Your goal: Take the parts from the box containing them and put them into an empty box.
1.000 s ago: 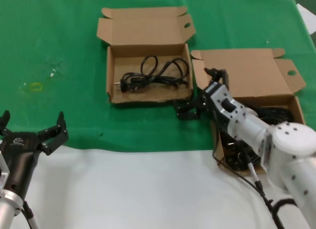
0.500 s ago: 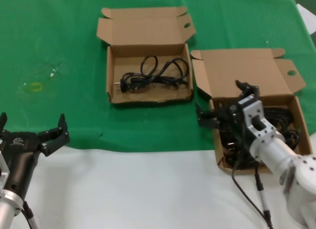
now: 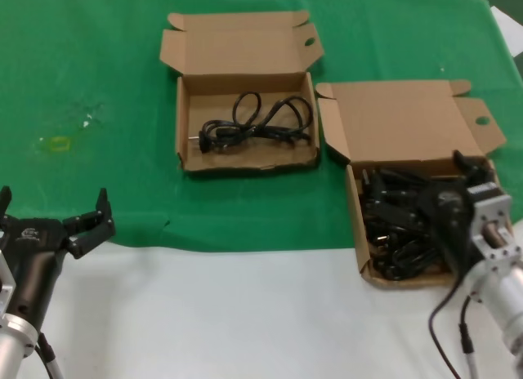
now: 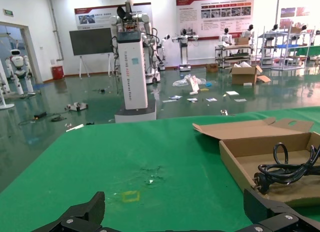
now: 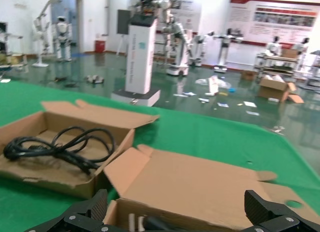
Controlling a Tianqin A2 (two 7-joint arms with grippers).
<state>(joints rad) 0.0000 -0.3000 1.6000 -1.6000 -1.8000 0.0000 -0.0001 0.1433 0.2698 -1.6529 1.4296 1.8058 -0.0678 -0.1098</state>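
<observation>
The parts are black power cords. A tangle of them (image 3: 400,232) fills the nearer right carton (image 3: 409,278), whose lid (image 5: 200,184) stands open. One coiled cord (image 3: 253,122) lies in the farther carton (image 3: 245,161), and the right wrist view shows that cord (image 5: 60,147) too. My right gripper (image 3: 418,183) hangs open just above the tangle with nothing between its fingers. White plug prongs (image 5: 132,223) show below it. My left gripper (image 3: 53,203) is parked open at the near left, over the cloth's edge.
A green cloth (image 3: 98,69) covers the far half of the table, white surface (image 3: 229,314) the near half. A small yellow mark (image 4: 131,195) sits on the cloth ahead of the left gripper (image 4: 175,212). The farther carton (image 4: 240,154) is off to its side.
My right gripper has swung from the gap between the two cartons to the right and back, and is now over the tangle. The left arm has not moved.
</observation>
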